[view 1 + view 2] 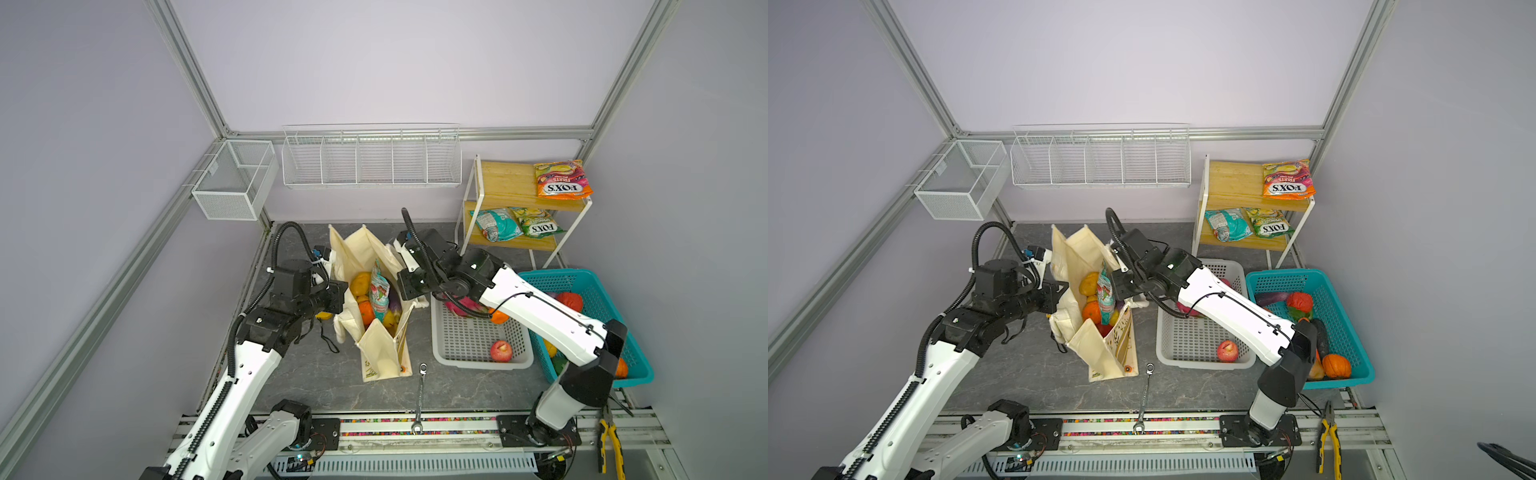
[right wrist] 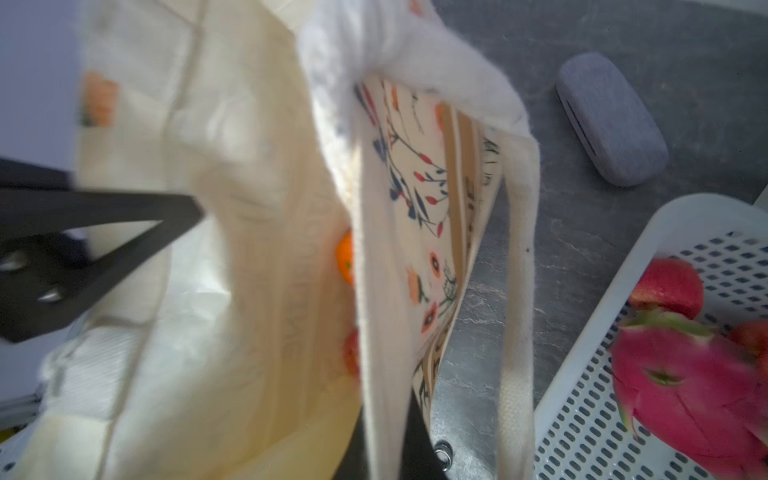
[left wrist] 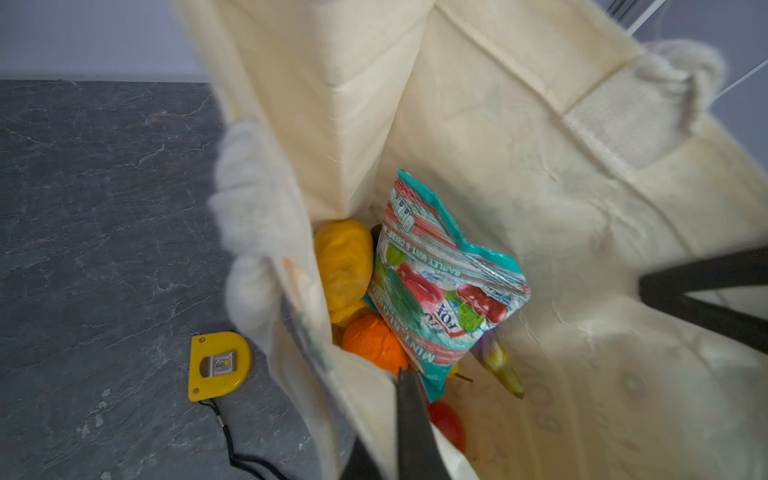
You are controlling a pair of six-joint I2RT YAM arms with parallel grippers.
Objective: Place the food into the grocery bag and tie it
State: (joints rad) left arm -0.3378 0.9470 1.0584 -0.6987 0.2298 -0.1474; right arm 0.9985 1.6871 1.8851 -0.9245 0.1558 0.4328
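The cream grocery bag (image 1: 382, 349) (image 1: 1096, 345) stands open at mid-table. Inside it lie a teal snack packet (image 3: 440, 282), a yellow piece (image 3: 343, 257), an orange (image 3: 374, 343) and a red apple (image 3: 449, 424). My left gripper (image 1: 338, 299) (image 3: 395, 386) is shut on the bag's left rim. On the opposite rim, beside the floral print, my right gripper (image 1: 405, 286) (image 2: 386, 415) is shut. A dragon fruit (image 2: 685, 382) and a red apple (image 1: 500, 350) lie in the grey basket (image 1: 478, 361). Three packets (image 1: 563, 180) sit on the shelf.
The teal basket (image 1: 602, 291) with more produce stands at the right, partly under my right arm. A wrench (image 1: 420, 395) lies in front of the bag, a yellow tape measure (image 3: 218, 365) to its left, and a grey case (image 2: 611, 120) behind the grey basket. Pliers (image 1: 609, 440) rest on the front rail.
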